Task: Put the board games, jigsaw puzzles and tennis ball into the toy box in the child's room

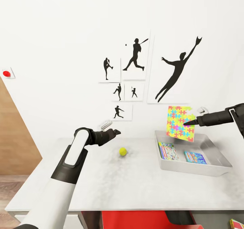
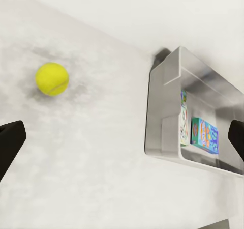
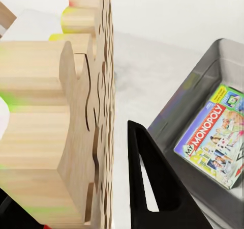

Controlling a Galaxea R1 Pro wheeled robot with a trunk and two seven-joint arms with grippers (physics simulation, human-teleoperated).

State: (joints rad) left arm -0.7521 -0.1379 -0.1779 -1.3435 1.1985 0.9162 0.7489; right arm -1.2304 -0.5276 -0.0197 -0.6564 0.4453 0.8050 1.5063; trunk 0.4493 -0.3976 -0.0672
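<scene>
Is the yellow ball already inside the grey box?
No, the ball lies on the bare table, apart from the box, which holds two board games.

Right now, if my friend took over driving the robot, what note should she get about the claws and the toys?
Right claw: shut on a jigsaw puzzle, held upright above the back of the toy box.
Left claw: open, holding nothing, hanging over the table near the tennis ball.
Done: two board games lie flat in the toy box, one of them a blue box.
Left: drop this puzzle in, then pick up the ball. The other puzzle isn't visible here, so look for it; the third game just shows at the bottom right of the head view.
</scene>
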